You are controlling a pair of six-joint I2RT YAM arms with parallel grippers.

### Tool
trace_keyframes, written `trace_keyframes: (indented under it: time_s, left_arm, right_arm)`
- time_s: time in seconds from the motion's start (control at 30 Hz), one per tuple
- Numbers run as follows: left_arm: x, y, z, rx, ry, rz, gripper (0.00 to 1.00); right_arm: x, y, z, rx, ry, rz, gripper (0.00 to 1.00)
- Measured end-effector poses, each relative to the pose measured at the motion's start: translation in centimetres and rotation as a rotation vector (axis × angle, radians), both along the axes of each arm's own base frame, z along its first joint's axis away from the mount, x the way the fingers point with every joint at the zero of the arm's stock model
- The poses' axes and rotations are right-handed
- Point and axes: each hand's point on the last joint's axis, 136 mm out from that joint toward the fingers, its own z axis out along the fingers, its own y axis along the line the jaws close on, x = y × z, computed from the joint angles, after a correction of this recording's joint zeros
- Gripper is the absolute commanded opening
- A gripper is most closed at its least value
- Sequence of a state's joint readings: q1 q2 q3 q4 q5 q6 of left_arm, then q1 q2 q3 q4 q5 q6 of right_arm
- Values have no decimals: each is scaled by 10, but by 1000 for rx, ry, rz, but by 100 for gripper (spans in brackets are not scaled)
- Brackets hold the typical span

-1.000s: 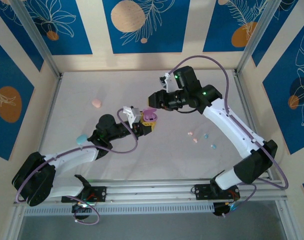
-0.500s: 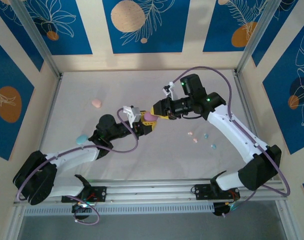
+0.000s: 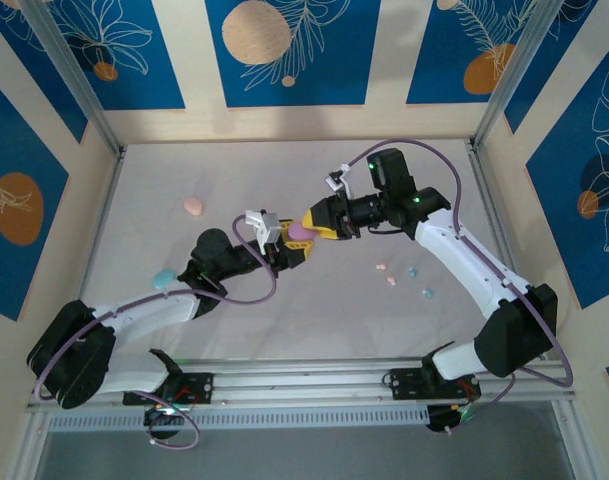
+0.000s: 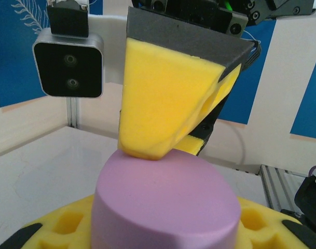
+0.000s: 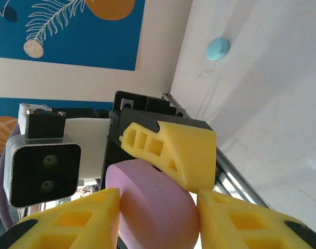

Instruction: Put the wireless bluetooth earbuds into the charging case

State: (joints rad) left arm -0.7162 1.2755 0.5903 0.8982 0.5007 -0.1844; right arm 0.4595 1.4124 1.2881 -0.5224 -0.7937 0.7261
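Two robot arms met nose to nose over the white tabletop. The left gripper was clamped on a purple oval plastic charging case, and the right gripper had its yellow foam fingers closed against the same case from the opposite side.

From overhead the case was little more than a purple spot between the two grippers. The left wrist camera showed its smooth rounded top close up, seated between that gripper's own yellow pads. One right-hand fingertip touched the case's far upper edge, with the second finger behind it. The right wrist camera showed the case wedged between its own two fingers, with a left-hand finger lying over it.

The tiny pastel wireless earbuds, pink and light blue, lay loose on the table beside the right forearm, well apart from the right gripper. A pink oval case lay well off the left gripper's outer side, and a light blue oval case lay beside the left forearm. Blue wall panels with orange discs and white leaf outlines ringed the table.
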Motion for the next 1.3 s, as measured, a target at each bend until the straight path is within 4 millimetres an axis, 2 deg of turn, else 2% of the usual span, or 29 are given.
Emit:
trace_keyframes:
  time_s: [0.27, 0.43, 0.63, 1.13, 1.3]
  left_arm:
    - [5, -6, -7, 9, 21, -10, 28]
    - [4, -8, -7, -2, 19, -22, 27]
    - [4, -11, -20, 3, 72, -44, 26]
    - [-5, -11, -2, -10, 47, -80, 27]
    - [-5, -11, 1, -6, 38, -79, 28]
  right_arm:
    - [6, -8, -8, 3, 21, -18, 31]
    - [5, -9, -8, 13, 15, -8, 34]
    - [5, -13, -22, 1, 53, -24, 35]
    - [-4, -13, -2, 27, 42, -25, 39]
    - [-5, -14, 1, 51, 43, -20, 43]
